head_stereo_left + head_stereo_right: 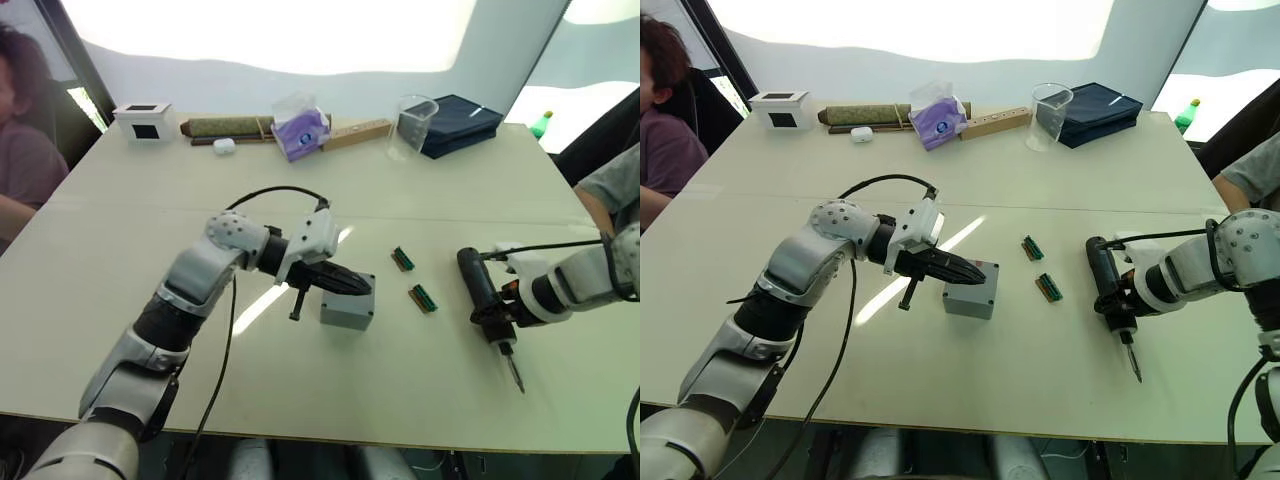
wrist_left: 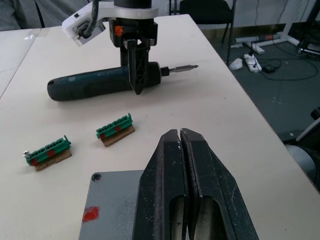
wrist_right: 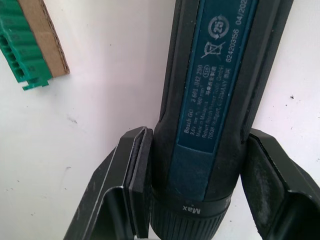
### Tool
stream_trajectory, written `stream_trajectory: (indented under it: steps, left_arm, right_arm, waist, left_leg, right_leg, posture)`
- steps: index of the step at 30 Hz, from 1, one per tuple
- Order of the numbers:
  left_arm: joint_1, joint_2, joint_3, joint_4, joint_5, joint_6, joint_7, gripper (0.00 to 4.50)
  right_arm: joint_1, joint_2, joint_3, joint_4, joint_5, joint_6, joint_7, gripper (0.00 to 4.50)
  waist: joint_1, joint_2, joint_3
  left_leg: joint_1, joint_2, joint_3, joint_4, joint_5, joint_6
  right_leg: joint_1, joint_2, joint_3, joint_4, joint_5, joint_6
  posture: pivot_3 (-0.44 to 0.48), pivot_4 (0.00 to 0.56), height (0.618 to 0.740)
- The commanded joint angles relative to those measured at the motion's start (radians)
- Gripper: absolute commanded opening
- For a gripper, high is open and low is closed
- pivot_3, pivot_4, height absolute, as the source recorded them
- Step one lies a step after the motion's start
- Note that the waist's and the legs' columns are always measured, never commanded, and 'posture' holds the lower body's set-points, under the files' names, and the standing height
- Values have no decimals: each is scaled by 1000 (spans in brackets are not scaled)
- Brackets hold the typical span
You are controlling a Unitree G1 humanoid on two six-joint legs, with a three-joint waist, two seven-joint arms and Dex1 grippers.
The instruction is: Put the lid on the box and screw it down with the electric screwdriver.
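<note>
The grey box (image 1: pixel 347 312) stands mid-table. Its flat grey top (image 2: pixel 112 200) has a corner screw hole and a red spot, and looks like the lid seated on it. My left gripper (image 1: pixel 365 288) is shut with nothing in it, its black fingers (image 2: pixel 172 170) lying over that top. To the right, the black electric screwdriver (image 1: pixel 478 280) lies low over the table with its metal bit (image 1: pixel 515 372) pointing toward the front edge. My right gripper (image 3: pixel 197 135) is shut on its body near the collar, one finger on each side.
Two green terminal blocks (image 1: pixel 402 259) (image 1: pixel 423 298) lie between box and screwdriver. Along the back edge stand a white cube (image 1: pixel 143 121), a rolled mat (image 1: pixel 225 127), a purple pack (image 1: pixel 300 130), a clear beaker (image 1: pixel 413 125) and a dark blue case (image 1: pixel 460 122). People sit at both sides (image 1: pixel 20 130) (image 1: pixel 610 185).
</note>
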State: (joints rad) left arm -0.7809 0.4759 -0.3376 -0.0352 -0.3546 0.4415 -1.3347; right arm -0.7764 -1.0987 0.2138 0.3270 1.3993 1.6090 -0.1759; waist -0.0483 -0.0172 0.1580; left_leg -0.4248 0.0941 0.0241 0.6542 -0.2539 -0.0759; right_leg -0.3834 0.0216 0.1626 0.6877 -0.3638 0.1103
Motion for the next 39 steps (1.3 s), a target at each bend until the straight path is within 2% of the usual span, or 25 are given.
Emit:
stream_trajectory:
  steps: [1,4,7,8,10,12,15,19,25,33,39]
  left_arm:
    - [-28,22,29,27,12,-30,-10,0]
    - [-34,45,39,63,14,-34,-24,0]
    - [-40,60,49,85,9,-22,-30,0]
    - [-40,68,53,95,8,-23,-35,0]
    - [-36,80,57,104,2,-3,-36,0]
    - [-31,85,57,104,-4,13,-37,0]
    - [-22,88,56,118,9,6,-43,0]
    - [-6,74,51,107,15,14,-22,0]
    - [27,46,23,75,34,12,13,0]
    - [48,9,-28,149,141,-95,62,0]
    - [36,-9,-34,180,154,-114,59,0]
  right_arm:
    - [-116,10,-140,33,-93,1,1,2107]
    - [-171,49,-290,-23,-74,-35,-20,2107]
    - [-154,121,-458,-154,-50,-135,-40,2107]
    - [-133,146,-489,-242,-78,-200,-25,2107]
    - [-43,282,-617,-527,-119,-454,41,2107]
    - [44,417,-684,-730,-83,-593,73,2107]
    - [171,518,-605,-921,-191,-712,136,2107]
    - [314,593,-464,-1023,-392,-864,221,2107]
    - [452,672,-333,-1024,-593,-1021,309,2107]
    - [503,699,-259,-1014,-740,-1082,345,2107]
    - [541,728,-219,-996,-839,-1121,354,2107]
  waist:
    - [2,6,3]
    - [3,9,4]
    - [4,9,4]
    - [5,9,4]
    - [6,8,4]
    - [5,11,4]
    - [10,11,4]
    - [9,11,4]
    - [4,11,4]
    - [4,11,4]
    - [5,11,4]
  left_leg:
    - [-1,0,1,0,0,0]
    - [-3,-1,2,-3,0,0]
    - [-3,0,2,-5,1,-1]
    - [-3,0,2,-5,1,-1]
    - [-3,0,2,-6,1,-2]
    - [-5,1,0,-7,1,-2]
    - [-8,2,-2,-6,2,-4]
    - [-11,1,-2,-4,3,-5]
    - [-10,0,-3,3,2,-4]
    - [-10,0,-3,5,4,-7]
    - [-10,0,-3,6,3,-6]
  right_leg:
    - [-1,0,1,0,0,0]
    - [-7,-1,2,2,0,0]
    - [-10,0,1,2,-1,-1]
    - [-11,0,1,2,-1,-2]
    - [-11,0,0,1,-2,-3]
    - [-12,1,-2,0,-2,-4]
    - [-14,1,-6,1,-3,-5]
    - [-11,-1,-8,2,-3,-5]
    - [-9,0,-7,7,-1,-1]
    - [-10,0,-7,10,-1,-1]
    - [-9,0,-7,10,-1,-1]
  posture:
    - [0,150,739]
    - [0,150,739]
    - [0,150,739]
    - [0,150,739]
    - [0,150,739]
    - [0,150,739]
    - [0,150,739]
    - [0,150,739]
    - [0,150,739]
    - [0,150,739]
    - [0,150,739]
